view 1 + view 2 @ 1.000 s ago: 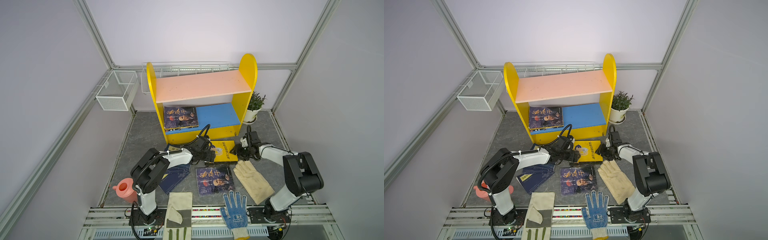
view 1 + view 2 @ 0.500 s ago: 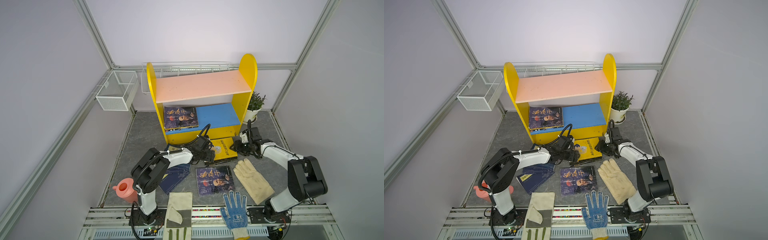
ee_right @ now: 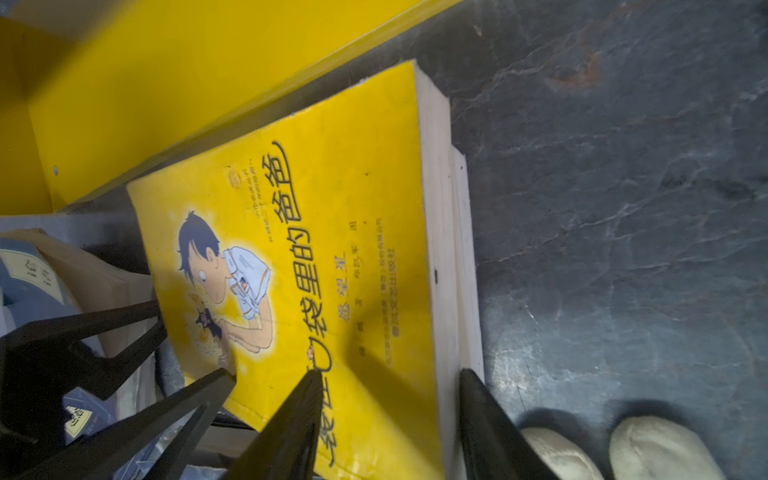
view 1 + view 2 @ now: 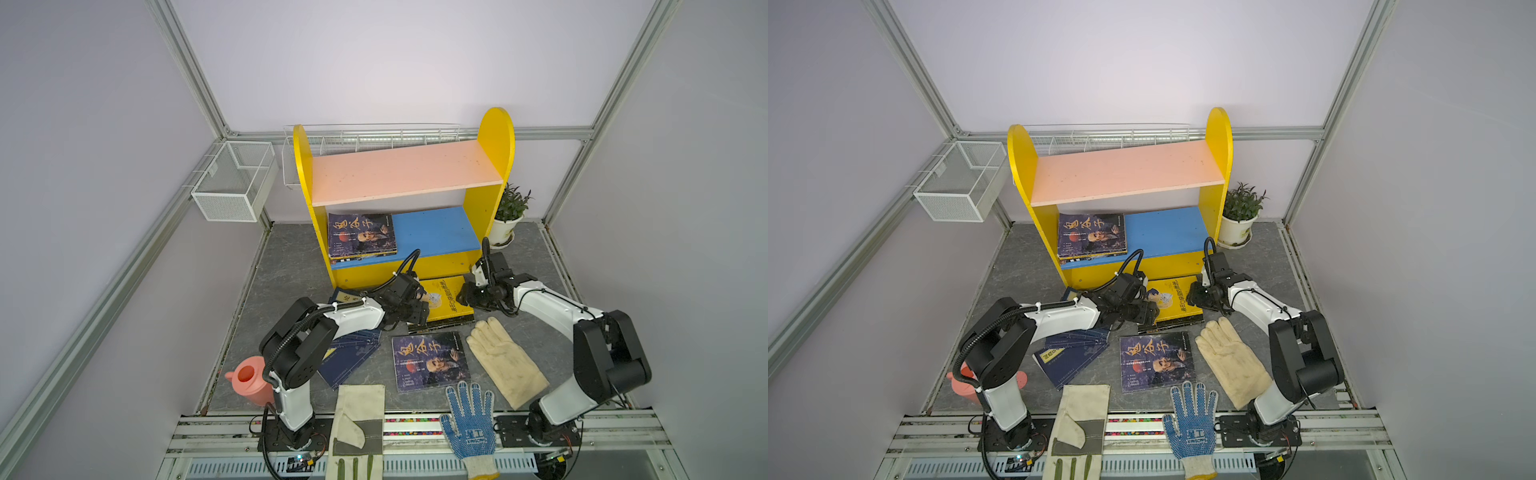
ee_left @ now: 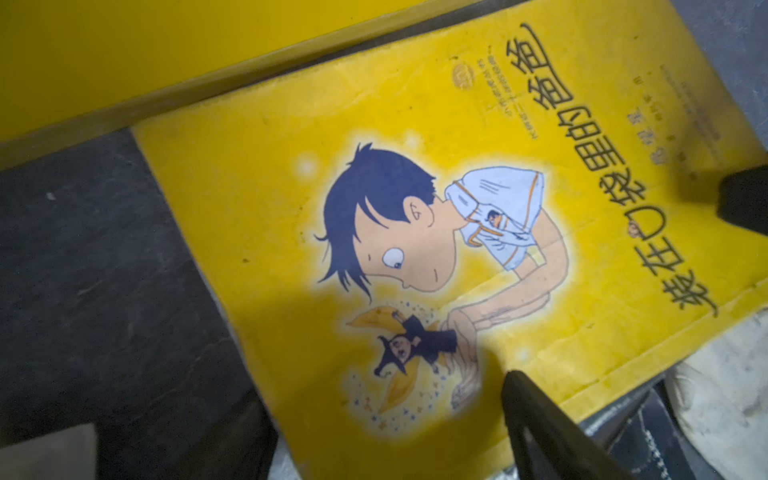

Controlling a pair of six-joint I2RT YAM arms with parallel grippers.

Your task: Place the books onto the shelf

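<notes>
While yellow cartoon book (image 4: pixel 446 297) lies flat atop small stack (image 3: pixel 459 249) on grey table (image 4: pixel 291 257), just before shelf (image 4: pixel 494 137) base:
- Left gripper (image 5: pixel 384 386): jaws spread wide astride book's edge, clasping nothing.
- Right gripper (image 3: pixel 386 374): jaws parted, one finger (image 3: pixel 299 411) over cover, other beside page edge, nothing clamped.
- Dark-covered book (image 4: pixel 361 235) lies on blue lower board (image 4: pixel 436 232).

The pale lilac panel walls (image 4: pixel 374 62) meet at silver aluminium frame posts (image 4: pixel 189 70). The floor is a dark grey marbled stone-look mat (image 4: pixel 286 266). A white wire mesh box basket (image 4: pixel 232 183) hangs on the wall at the left of both top views. A long white wire rack (image 4: pixel 374 135) hangs on the back wall. A small green plant in a white pot (image 4: pixel 508 216) stands in the far right corner. The light is soft and even.
</notes>
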